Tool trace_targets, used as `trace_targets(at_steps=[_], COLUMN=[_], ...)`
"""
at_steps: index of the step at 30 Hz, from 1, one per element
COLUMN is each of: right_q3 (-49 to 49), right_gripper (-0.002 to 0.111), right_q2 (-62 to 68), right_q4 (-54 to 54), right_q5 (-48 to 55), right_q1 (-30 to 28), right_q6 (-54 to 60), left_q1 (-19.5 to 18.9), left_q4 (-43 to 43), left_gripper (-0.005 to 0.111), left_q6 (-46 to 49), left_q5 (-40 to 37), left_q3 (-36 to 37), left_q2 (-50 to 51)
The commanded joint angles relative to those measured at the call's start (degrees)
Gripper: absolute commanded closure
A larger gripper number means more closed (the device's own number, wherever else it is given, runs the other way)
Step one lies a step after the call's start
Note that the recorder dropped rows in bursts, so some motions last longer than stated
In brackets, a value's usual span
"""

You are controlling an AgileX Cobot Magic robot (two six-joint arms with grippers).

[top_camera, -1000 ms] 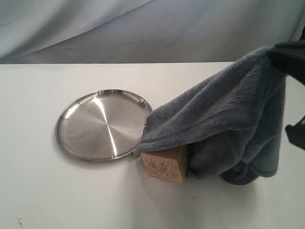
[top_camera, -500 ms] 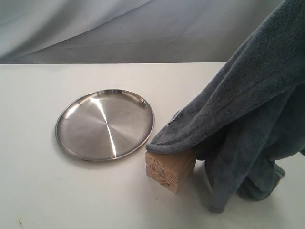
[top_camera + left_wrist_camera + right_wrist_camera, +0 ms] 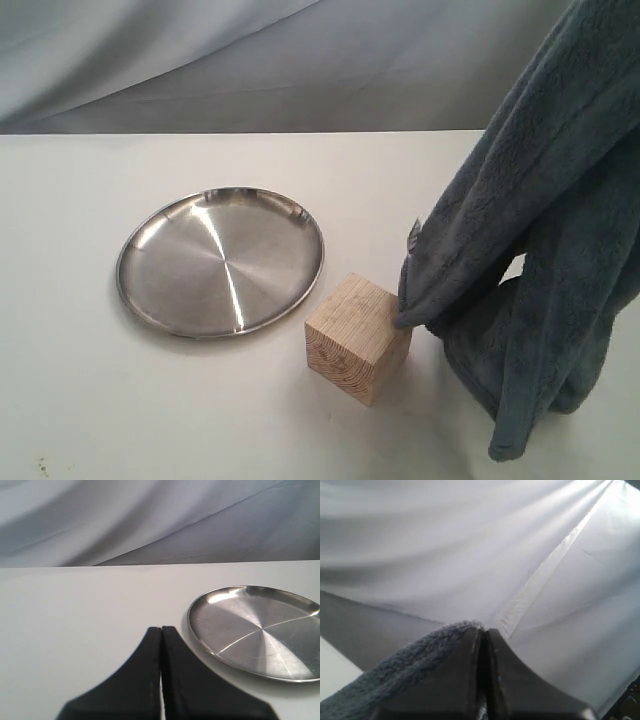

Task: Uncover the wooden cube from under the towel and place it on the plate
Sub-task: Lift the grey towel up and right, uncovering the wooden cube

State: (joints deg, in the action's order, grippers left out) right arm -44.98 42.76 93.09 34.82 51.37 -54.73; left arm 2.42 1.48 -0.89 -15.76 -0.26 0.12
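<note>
Gripped by the right fingers (image 3: 462, 680), the fluffy blue-grey towel (image 3: 540, 230) has lifted off the pale wooden cube (image 3: 357, 338), now bare beside the round silver plate (image 3: 220, 262); left fingers (image 3: 145, 680) closed, empty

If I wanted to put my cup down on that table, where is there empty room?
The table is bare left of and behind the plate, and all along the near edge. The plate itself is empty. The right is crowded: the wooden cube sits close beside the plate, with the towel hanging against it.

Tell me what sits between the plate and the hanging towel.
The wooden cube, standing on the white table; the exterior view shows it.
</note>
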Motion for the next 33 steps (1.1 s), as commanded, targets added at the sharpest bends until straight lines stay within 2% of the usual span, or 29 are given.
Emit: trace_targets(at_steps=[1,7,11,13,16,18,21,23,30,33], right_q3=[-1.0,-6.4,-9.6,-11.8,-16.0,-19.0,-23.0,-23.8,-23.8,-23.8], right_gripper=[0.108,0.108,0.108,0.108,0.108,0.108,0.108,0.108,0.108,0.108], right_q2=[-0.5,2.8,9.8,14.3,19.9,23.1,28.5,32.2,40.1,42.7], right_q4=[6.9,6.9,6.9,6.9,6.9,6.9,6.9,6.9,6.9,3.2], right_q5=[1.8,5.8,7.6,9.4,9.3,5.3,-6.1,-7.6,-15.4,-19.7], right_q1=[0.0,0.0,-0.1,-2.0,-7.6,-12.2,-19.6,-22.8,-28.1,-29.5], right_q6=[-9.4,-10.0,-10.0,-10.0,-11.9,-13.5,-18.0,-23.1,-25.3,-25.7], left_q1=[-0.1,-0.1,-0.1,-0.1,-0.1,-0.1,-0.1,-0.1,-0.1,-0.1], left_q4=[0.0,0.0,0.0,0.0,0.0,0.0,0.0,0.0,0.0,0.0], left_gripper=[0.107,0.107,0.107,0.107,0.107,0.107,0.107,0.107,0.107,0.107], left_q6=[-0.4,-0.4,-0.4,-0.4,-0.4,-0.4,-0.4,-0.4,-0.4,-0.4], left_q5=[0.5,0.5,0.5,0.5,0.5,0.5,0.5,0.5,0.5,0.5], left_q3=[0.3,0.3,0.3,0.3,0.3,0.3,0.3,0.3,0.3,0.3], left_q2=[-0.1,-0.1,-0.1,-0.1,-0.1,-0.1,-0.1,-0.1,-0.1,-0.1])
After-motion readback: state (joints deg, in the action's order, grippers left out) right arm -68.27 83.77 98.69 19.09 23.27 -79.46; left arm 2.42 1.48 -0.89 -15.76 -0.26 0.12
